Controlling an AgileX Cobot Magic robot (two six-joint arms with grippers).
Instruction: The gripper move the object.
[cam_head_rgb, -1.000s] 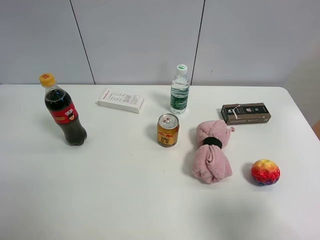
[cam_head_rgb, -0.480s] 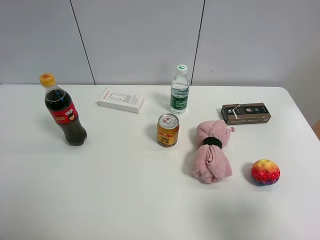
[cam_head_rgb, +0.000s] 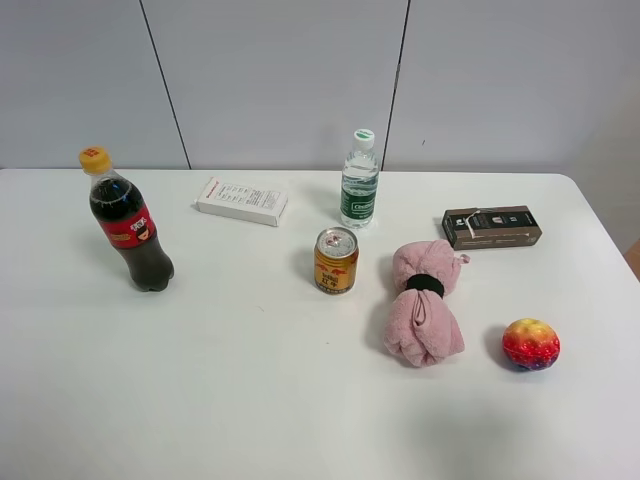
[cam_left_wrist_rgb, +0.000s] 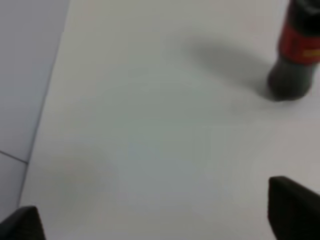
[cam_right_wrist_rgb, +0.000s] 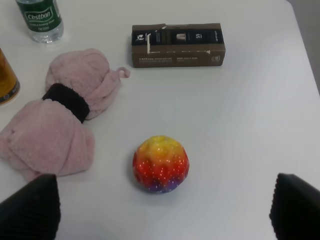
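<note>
The pink rolled towel bundle (cam_head_rgb: 424, 301), cinched by a black band, lies on the white table right of centre. It also shows in the right wrist view (cam_right_wrist_rgb: 62, 117). My right gripper (cam_right_wrist_rgb: 162, 205) is open and empty. It hovers above the table on the near side of the red-yellow ball (cam_right_wrist_rgb: 160, 164), with the towel off towards one fingertip (cam_right_wrist_rgb: 30, 207). My left gripper (cam_left_wrist_rgb: 152, 205) is open and empty over bare table near the cola bottle (cam_left_wrist_rgb: 295, 55). Neither arm shows in the exterior high view.
A cola bottle (cam_head_rgb: 127, 223) stands at the left. A white box (cam_head_rgb: 242, 201), a water bottle (cam_head_rgb: 359, 181) and a brown box (cam_head_rgb: 491, 227) lie along the back. A gold can (cam_head_rgb: 336, 261) stands left of the towel. The ball (cam_head_rgb: 531, 343) sits right of it.
</note>
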